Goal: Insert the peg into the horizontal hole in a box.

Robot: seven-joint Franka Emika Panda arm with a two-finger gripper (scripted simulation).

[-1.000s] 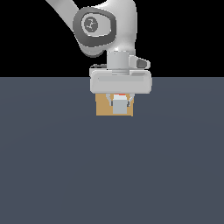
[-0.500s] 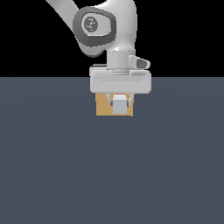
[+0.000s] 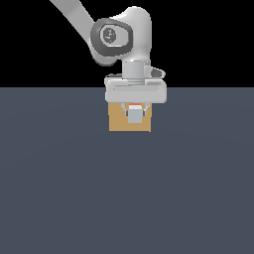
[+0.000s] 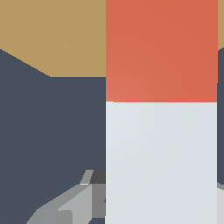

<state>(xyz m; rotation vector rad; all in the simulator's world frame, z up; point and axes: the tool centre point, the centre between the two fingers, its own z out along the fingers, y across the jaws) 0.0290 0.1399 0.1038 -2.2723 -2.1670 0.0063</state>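
Observation:
The tan box (image 3: 118, 122) stands on the dark floor at the middle of the exterior view. My gripper (image 3: 134, 115) hangs right in front of the box's face and is shut on the peg (image 3: 134, 118). The peg points away from the camera towards the box: its pale grey end faces the camera and a strip of its red-orange part (image 3: 134, 106) shows above. In the wrist view the peg (image 4: 162, 162) fills much of the picture, its red-orange end (image 4: 162, 50) reaching over the box (image 4: 52, 35). A grey finger (image 4: 65, 208) shows beside the peg. The hole is hidden behind the peg and the gripper.
The dark grey-blue floor (image 3: 127, 198) spreads around the box in all directions. The arm's white wrist and links (image 3: 124, 39) rise above the box towards the exterior view's left.
The gripper and the peg have shifted only slightly in front of the box. The red-orange part still shows above the grey end.

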